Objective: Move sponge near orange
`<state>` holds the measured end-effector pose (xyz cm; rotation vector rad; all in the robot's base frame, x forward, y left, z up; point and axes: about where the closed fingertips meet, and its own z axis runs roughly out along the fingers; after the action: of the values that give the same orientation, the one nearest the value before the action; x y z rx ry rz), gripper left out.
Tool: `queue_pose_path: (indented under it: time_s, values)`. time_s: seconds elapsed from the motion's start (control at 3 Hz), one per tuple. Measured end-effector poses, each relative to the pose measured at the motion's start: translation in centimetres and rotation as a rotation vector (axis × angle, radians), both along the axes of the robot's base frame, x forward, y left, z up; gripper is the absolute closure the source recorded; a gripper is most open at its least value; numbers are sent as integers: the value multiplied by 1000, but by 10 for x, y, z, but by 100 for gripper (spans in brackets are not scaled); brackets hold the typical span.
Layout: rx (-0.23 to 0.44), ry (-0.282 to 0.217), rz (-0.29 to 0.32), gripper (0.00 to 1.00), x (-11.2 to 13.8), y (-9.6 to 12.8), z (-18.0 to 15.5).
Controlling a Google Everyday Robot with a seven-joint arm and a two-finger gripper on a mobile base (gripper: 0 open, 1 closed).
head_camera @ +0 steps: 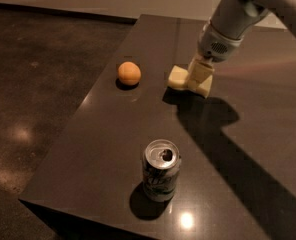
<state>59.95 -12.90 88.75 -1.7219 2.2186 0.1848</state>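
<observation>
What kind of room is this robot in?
Probably a lab test space: dark table on a shiny hard floor, an orange and a can set out, the gripper holding a sponge near the orange.

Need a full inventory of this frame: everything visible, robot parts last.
orange: 1, orange, on the table's left side, left of the sponge and apart from it
sponge: 1, pale yellow, held in the gripper just above the table, right of the orange
soda can: 1, silver, upright with its top opened, near the table's front edge
table: 1, dark and glossy, fills most of the view
floor: dark, left of the table
arm: 1, white-grey, reaching in from the top right
gripper: 1, pale yellowish fingers, closed on the sponge
</observation>
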Motion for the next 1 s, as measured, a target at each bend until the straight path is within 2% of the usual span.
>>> queue_pose_path:
  time_s: [0.33, 0.67, 1.0]
  values:
    - [-18, 3, 20, 100, 7, 19, -12]
    - [-31, 8, 30, 87, 11, 29, -22]
    - [-30, 9, 39, 64, 13, 38, -25]
